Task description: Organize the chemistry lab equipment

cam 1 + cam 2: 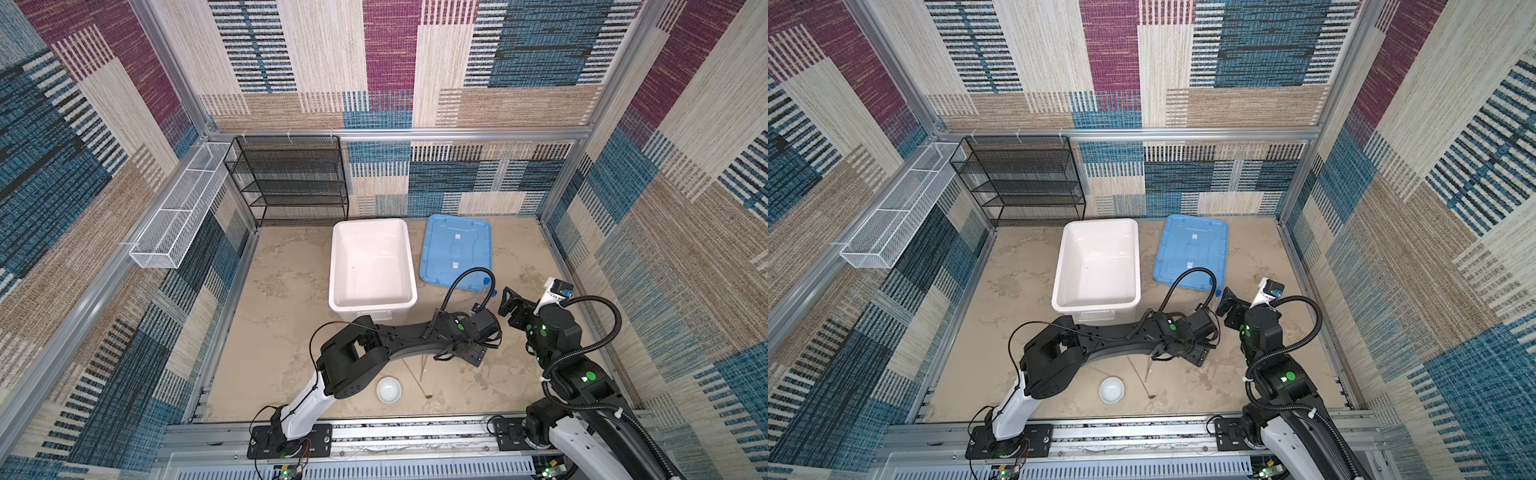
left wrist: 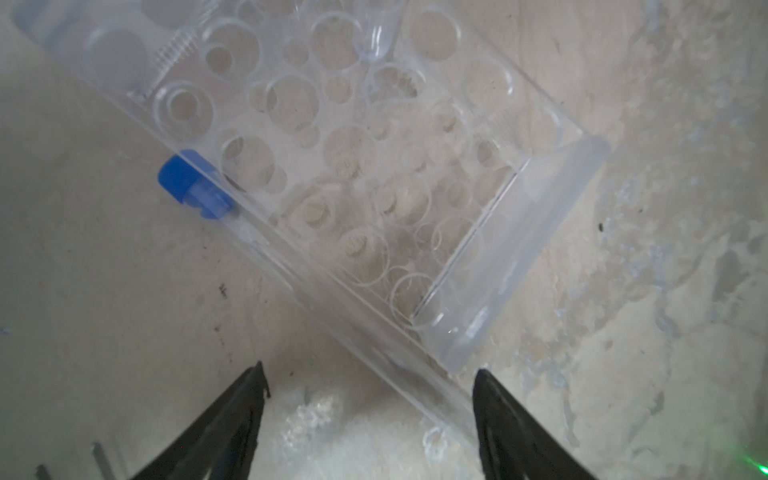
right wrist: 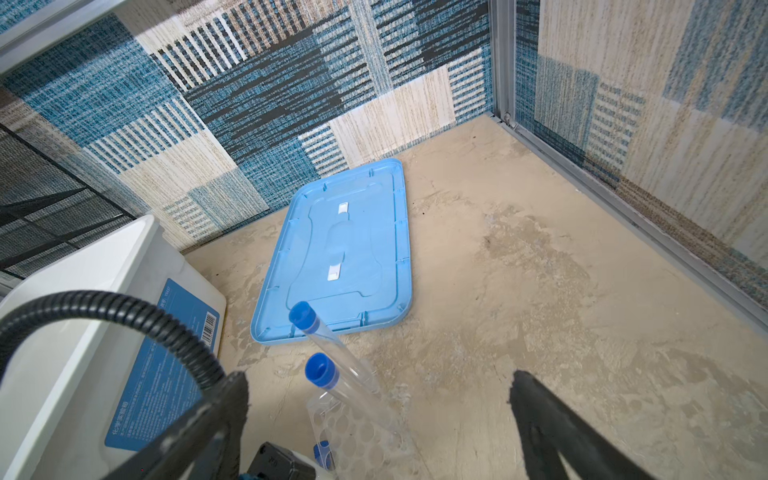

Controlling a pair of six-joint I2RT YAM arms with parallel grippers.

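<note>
Right of centre in both top views: my left gripper [image 2: 369, 370], jaws apart at a corner of the transparent tube rack [image 2: 332, 166]; my right gripper [image 3: 378, 380], jaws wide apart, empty

Three blue-capped test tubes [image 3: 320, 370] are counted ahead of right gripper [image 3: 378, 376] | one clear tube rack [image 2: 374, 166] ahead of left gripper [image 2: 369, 369] | one white dish [image 1: 389, 390], two thin metal tools [image 1: 422, 368] behind it | one tub [image 1: 370, 222] | one lid [image 1: 455, 249]
</note>
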